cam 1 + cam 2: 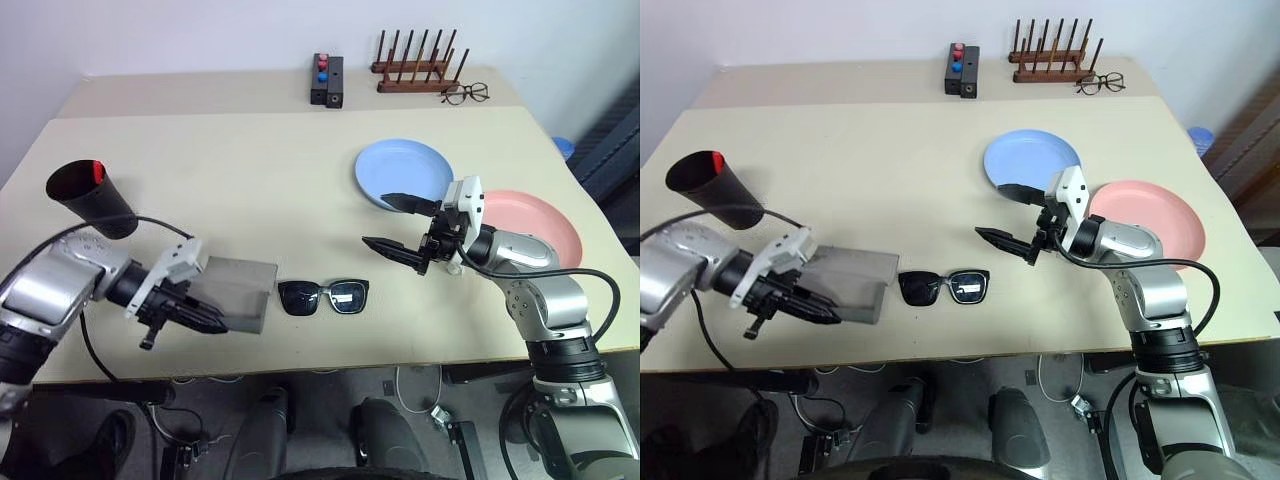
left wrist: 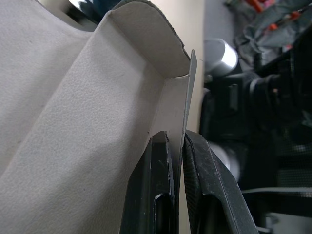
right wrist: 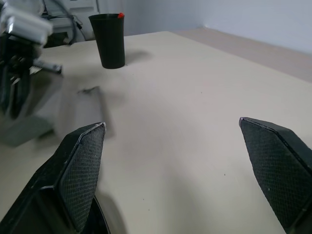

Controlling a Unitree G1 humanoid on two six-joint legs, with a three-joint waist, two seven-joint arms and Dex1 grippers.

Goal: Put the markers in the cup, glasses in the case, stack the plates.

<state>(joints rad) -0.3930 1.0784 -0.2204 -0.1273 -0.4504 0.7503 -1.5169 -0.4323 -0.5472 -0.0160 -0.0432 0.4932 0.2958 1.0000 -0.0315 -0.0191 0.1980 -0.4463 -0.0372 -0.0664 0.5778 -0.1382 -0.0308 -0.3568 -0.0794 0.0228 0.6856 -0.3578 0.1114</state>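
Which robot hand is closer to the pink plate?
The right. The right gripper hangs open above the table just beside the pink plate, its arm crossing over the plate. The left gripper is far across the table, shut on the grey case.

**A robot test room, laid out as a tabletop trial**

A plain indoor room is shown, of the lab or test-space kind. A wide beige table [image 1: 250, 170] is set against bare white walls, with a second beige surface butted behind it. Household props are spread apart on it as if staged: a black cup [image 1: 88, 196], sunglasses [image 1: 324, 296], a grey case [image 1: 238, 292], a blue plate [image 1: 404, 172] and a pink plate [image 1: 535, 228]. At the far edge a wooden peg rack [image 1: 415, 68], a small black box with coloured buttons [image 1: 327, 80] and wire spectacles [image 1: 465, 94] are seen. Loose cables are left on the dark floor under the table.
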